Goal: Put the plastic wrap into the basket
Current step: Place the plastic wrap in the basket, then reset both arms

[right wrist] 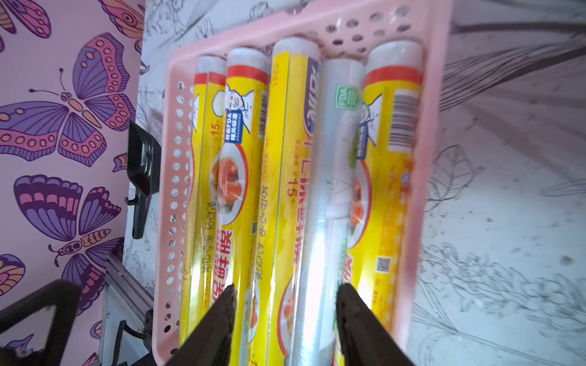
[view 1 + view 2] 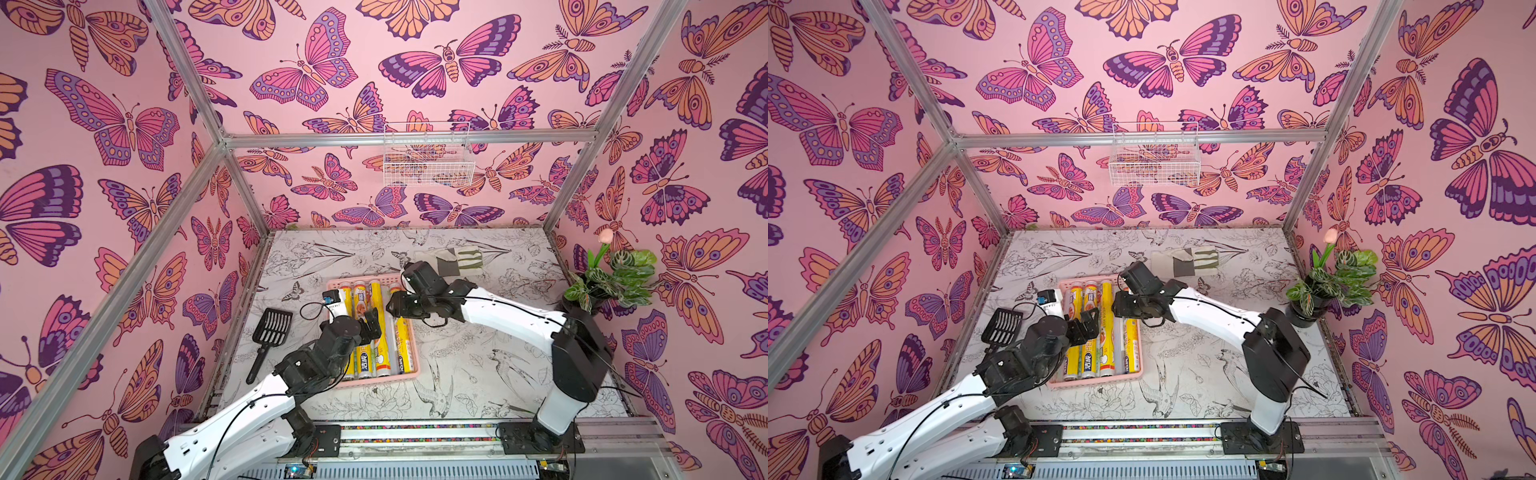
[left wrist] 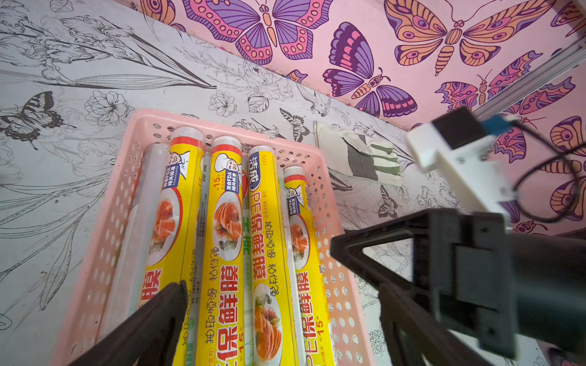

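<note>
Your right end effector hovers released, jaws straddling crosswise the plastic wrap lying lengthwise in the pink basket beneath; the left end effector, also released, is alongside.

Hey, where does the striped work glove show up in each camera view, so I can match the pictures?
Both top views: the glove lies on the table beyond the pink basket's far right corner.
Left wrist: the glove lies just past the basket's far corner.
Right wrist: not in it.
Shared landmark: the pink basket, in all four.
</note>
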Action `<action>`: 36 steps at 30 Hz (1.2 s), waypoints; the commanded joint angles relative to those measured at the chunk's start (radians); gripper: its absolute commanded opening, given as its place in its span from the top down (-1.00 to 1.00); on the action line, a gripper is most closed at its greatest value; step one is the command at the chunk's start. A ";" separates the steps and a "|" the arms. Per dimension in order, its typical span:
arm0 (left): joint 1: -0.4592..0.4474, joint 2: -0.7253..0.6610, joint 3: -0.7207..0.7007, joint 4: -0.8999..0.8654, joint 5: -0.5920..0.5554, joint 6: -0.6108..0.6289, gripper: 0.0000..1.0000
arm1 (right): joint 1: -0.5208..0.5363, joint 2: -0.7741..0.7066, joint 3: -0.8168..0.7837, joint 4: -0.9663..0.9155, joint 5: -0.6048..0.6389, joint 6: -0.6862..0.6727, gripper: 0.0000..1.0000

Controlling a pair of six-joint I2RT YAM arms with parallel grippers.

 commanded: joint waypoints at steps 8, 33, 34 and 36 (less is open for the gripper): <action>0.009 0.049 0.068 -0.017 -0.019 0.092 -0.99 | -0.017 -0.304 -0.196 0.014 0.549 -0.125 -0.22; 0.474 0.030 0.064 -0.029 -0.011 0.390 -1.00 | -0.585 -0.707 -0.799 0.484 0.792 -0.613 -0.70; 0.506 0.013 0.044 -0.016 -0.003 0.391 -1.00 | -0.606 -0.689 -0.803 0.498 0.795 -0.614 -0.71; 0.555 -0.025 -0.008 0.028 -0.004 0.407 -0.99 | -0.651 -0.644 -0.810 0.522 0.776 -0.609 -0.72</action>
